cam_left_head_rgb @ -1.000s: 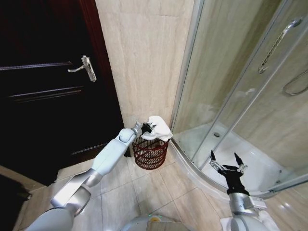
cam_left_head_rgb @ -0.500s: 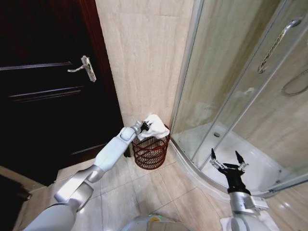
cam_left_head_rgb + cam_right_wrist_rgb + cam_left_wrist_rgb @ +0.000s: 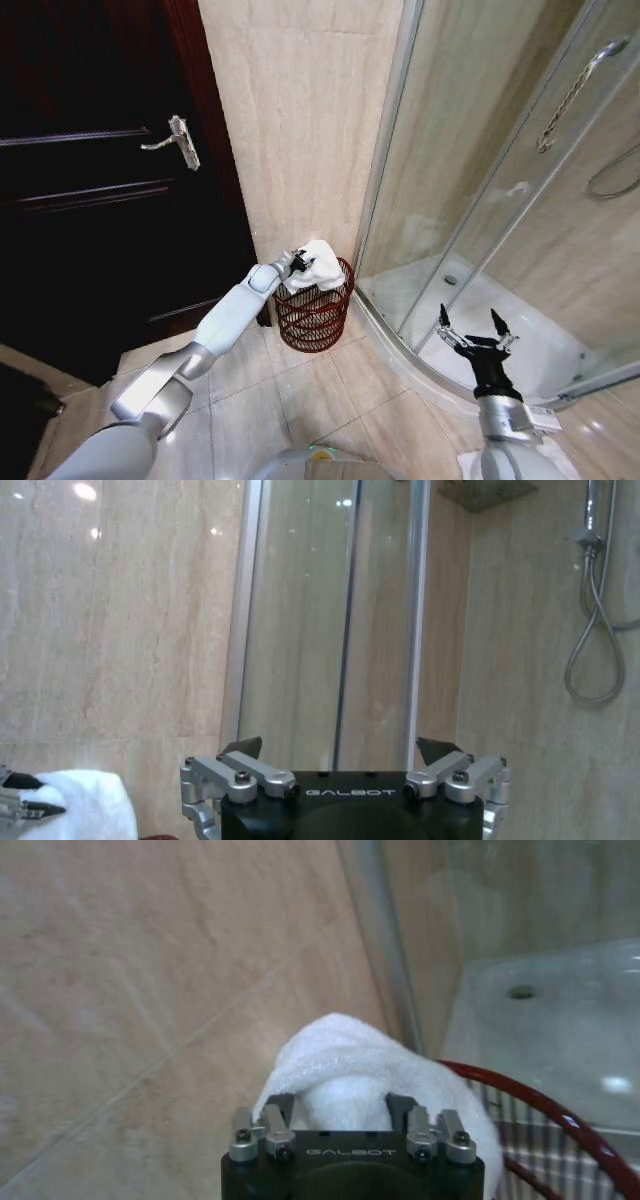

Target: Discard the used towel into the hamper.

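A white towel (image 3: pixel 319 264) hangs bunched from my left gripper (image 3: pixel 299 265), which is opening to let it go. It sits just above the far left rim of the hamper (image 3: pixel 318 315), a round dark red wire basket standing on the floor against the wall. In the left wrist view the towel (image 3: pixel 348 1068) bulges out between the fingers, and the hamper's red rim (image 3: pixel 545 1107) curves beside it. My right gripper (image 3: pixel 474 333) is open and idle, held low in front of the shower tray. Its wrist view shows the towel (image 3: pixel 88 804) at the edge.
A dark wooden door (image 3: pixel 100 190) with a lever handle (image 3: pixel 176 139) stands to the left of the tiled wall. A curved glass shower enclosure (image 3: pixel 470 190) with a white tray (image 3: pixel 520 345) fills the right. Tiled floor (image 3: pixel 300 395) lies open before the hamper.
My left gripper has drawn the towel slightly left and down toward the hamper's rim, and the towel now hangs more bunched. The right arm has barely shifted.
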### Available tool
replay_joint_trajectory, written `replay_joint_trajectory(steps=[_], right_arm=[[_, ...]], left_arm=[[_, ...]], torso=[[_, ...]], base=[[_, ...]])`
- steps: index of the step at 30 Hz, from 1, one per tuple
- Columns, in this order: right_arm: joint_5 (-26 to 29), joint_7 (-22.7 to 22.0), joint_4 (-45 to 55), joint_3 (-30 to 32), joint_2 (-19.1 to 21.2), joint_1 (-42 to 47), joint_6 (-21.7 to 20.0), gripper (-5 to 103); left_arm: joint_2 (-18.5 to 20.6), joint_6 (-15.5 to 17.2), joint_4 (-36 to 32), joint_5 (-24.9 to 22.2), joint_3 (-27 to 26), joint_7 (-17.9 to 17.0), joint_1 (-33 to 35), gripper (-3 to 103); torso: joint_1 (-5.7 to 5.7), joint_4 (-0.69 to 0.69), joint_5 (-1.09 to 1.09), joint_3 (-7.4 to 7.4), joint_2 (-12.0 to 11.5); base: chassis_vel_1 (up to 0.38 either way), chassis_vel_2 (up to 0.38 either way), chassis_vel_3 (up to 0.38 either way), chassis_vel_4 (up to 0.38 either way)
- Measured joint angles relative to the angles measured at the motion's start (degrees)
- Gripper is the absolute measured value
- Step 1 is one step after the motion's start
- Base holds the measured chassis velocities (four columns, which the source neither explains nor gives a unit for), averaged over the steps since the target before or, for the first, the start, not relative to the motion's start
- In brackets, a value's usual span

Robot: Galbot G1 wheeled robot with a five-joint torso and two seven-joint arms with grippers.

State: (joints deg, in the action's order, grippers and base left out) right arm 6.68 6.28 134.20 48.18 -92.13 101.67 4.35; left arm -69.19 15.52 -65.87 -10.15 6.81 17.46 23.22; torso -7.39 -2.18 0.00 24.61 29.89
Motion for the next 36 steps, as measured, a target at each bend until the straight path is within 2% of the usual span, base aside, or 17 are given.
replay_joint_trajectory(steps=[2,5,6,8,10,22,23,25,26,27,28,29,30,31,33,34,36], right_arm=[[0.3,0.0,0.0,0.2,0.0,0.1,0.1,100],[0.5,0.0,0.0,0.3,0.0,0.2,0.1,100],[0.7,0.0,-0.2,0.3,0.0,0.2,0.1,100],[0.7,0.0,-0.3,0.3,0.0,0.2,0.1,100],[0.7,0.0,-0.5,0.1,0.0,0.1,0.2,100],[0.7,-0.1,-0.4,0.0,0.0,0.0,0.0,100],[0.7,-0.1,-0.4,0.0,0.0,0.0,0.0,100],[0.7,-0.1,-0.4,0.0,0.0,-0.2,-0.2,100],[0.7,-0.1,-0.4,0.0,0.0,-0.2,-0.2,100],[0.8,-0.1,-0.4,0.0,0.0,-0.3,-0.3,100],[0.9,-0.1,-0.4,0.0,0.0,-0.3,-0.3,100],[1.3,-0.2,-0.5,0.0,0.0,-0.5,-0.5,100],[1.7,-0.4,-0.5,0.0,0.0,-0.5,-0.6,100],[1.7,-0.4,-0.5,0.0,0.0,-0.5,-0.6,100],[2.3,-0.7,-0.8,0.1,0.0,-0.6,-0.8,100],[2.3,-0.7,-0.8,0.1,0.0,-0.6,-0.8,100],[2.4,-0.7,-1.3,0.7,0.0,-0.6,-0.9,100]], left_arm=[[0.2,1.6,-0.9,0.1,-0.2,2.2,0.0,75],[0.4,3.8,-1.8,0.1,-0.4,3.7,-0.1,80],[0.4,6.4,-2.6,0.1,-0.4,4.8,-0.5,90],[0.4,7.9,-2.9,0.2,-0.5,5.3,-0.8,90],[0.2,10.4,-3.6,0.6,-0.7,6.1,-1.4,98],[1.5,11.7,-6.6,-0.4,-2.5,7.5,0.6,100],[1.7,10.6,-8.2,-1.8,-3.3,6.2,1.9,100],[2.1,7.3,-12.6,-5.3,-4.8,0.2,5.4,100],[2.1,7.3,-12.6,-5.3,-4.8,0.2,5.4,100],[2.3,5.5,-15.1,-6.8,-5.7,-4.0,7.4,100],[2.3,4.7,-16.2,-7.4,-6.1,-5.5,8.3,100],[2.3,1.5,-20.8,-9.7,-8.5,-10.4,12.5,100],[2.1,0.0,-23.9,-10.6,-10.4,-12.3,15.7,100],[2.1,0.0,-23.9,-10.6,-10.4,-12.3,15.7,100],[0.7,-2.0,-31.5,-11.0,-14.1,-17.3,24.1,100],[0.7,-2.0,-31.5,-11.0,-14.1,-17.3,24.1,100],[-1.7,-5.0,-36.9,-8.1,-18.0,-23.5,32.2,100]], torso=[[0.00,0.00,0.00,0.00,0.0],[0.00,0.00,0.00,0.00,0.0],[0.00,-0.01,0.00,0.00,0.0],[0.00,0.00,0.00,0.00,0.0],[0.00,0.00,0.01,0.00,0.0],[0.00,0.00,0.00,0.00,0.0],[0.00,0.01,0.00,0.00,0.0],[0.00,0.02,0.01,0.00,0.0],[0.00,0.02,0.01,0.00,0.0],[0.00,0.01,0.00,0.00,0.0],[0.00,0.01,0.01,0.00,0.0],[0.00,0.02,0.01,-0.01,0.0],[0.00,0.01,0.00,0.00,0.0],[0.00,0.01,0.00,0.00,0.0],[0.00,0.00,0.00,-0.01,0.0],[0.00,0.00,0.00,-0.01,0.0],[0.00,0.01,0.00,-0.01,0.0]], base=[[0.000,0.000,0.000,0.000],[0.000,0.000,0.000,0.000],[0.000,0.000,0.000,0.000],[0.000,0.000,0.000,0.000],[0.000,0.000,0.000,0.000],[0.000,0.000,0.000,0.000],[0.000,0.000,0.000,0.000],[0.000,0.000,0.000,0.000],[0.000,0.000,0.000,0.000],[0.000,0.000,0.000,0.000],[0.000,0.000,0.000,0.000],[0.000,0.000,0.000,0.000],[0.000,0.000,0.000,0.000],[0.000,0.000,0.000,0.000],[0.000,0.000,0.000,0.000],[0.000,0.000,0.000,0.000],[0.000,0.000,0.000,0.000]])
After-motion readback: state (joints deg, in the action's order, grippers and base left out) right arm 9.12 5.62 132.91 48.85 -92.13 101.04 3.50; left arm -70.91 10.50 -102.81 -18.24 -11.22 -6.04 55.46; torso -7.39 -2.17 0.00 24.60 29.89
